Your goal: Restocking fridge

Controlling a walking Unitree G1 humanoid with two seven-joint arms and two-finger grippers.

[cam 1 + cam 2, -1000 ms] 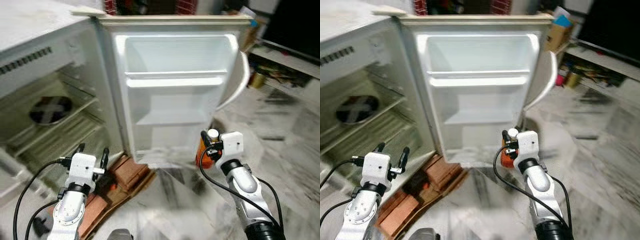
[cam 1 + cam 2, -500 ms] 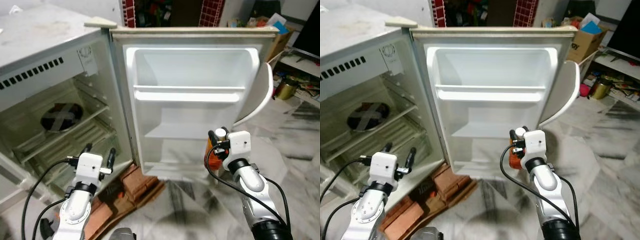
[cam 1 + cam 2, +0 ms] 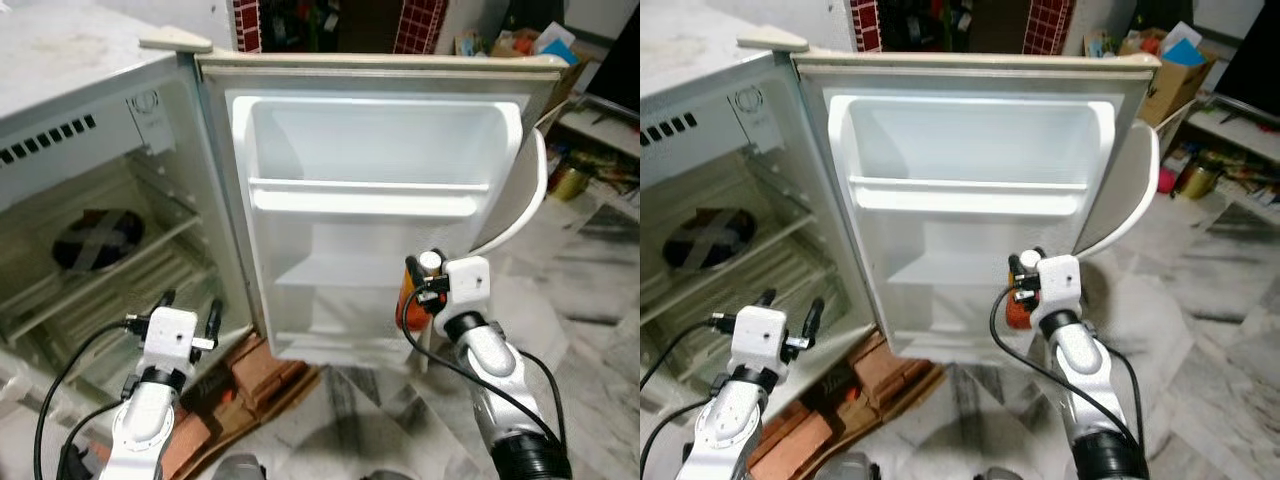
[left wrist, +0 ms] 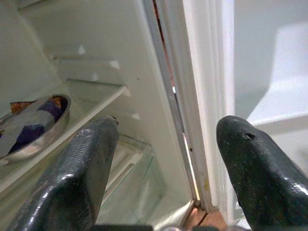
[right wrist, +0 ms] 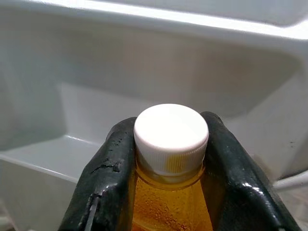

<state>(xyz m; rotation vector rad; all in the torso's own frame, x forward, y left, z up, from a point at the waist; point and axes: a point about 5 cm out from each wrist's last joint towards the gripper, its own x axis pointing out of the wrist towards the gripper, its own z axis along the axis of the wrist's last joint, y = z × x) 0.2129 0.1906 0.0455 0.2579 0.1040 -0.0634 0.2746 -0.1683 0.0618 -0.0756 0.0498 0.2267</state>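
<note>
**Bottle held at the open fridge door**

The right gripper point(image 3: 420, 285) has its jaws closed on the neck of an orange bottle point(image 5: 168, 207), one finger point(image 5: 108, 168) on each side just under the white cap point(image 5: 171, 132). Ahead of these jaws is the inner face of the open fridge door point(image 3: 370, 140), its upper door shelf point(image 3: 365, 198) above them and a lower ledge point(image 3: 340, 270) just beyond the cap. The left gripper point(image 3: 187, 315) is low, its jaws wide apart and holding nothing. Ahead of the left jaws lies the hinge edge of the cabinet point(image 4: 168, 86); to one side of them, on a fridge shelf point(image 4: 91, 103), sits a steel bowl point(image 4: 31, 127) with a wrapped item. Bricks point(image 3: 255, 375) lie on the marble floor point(image 3: 590, 330) below the door.
</note>
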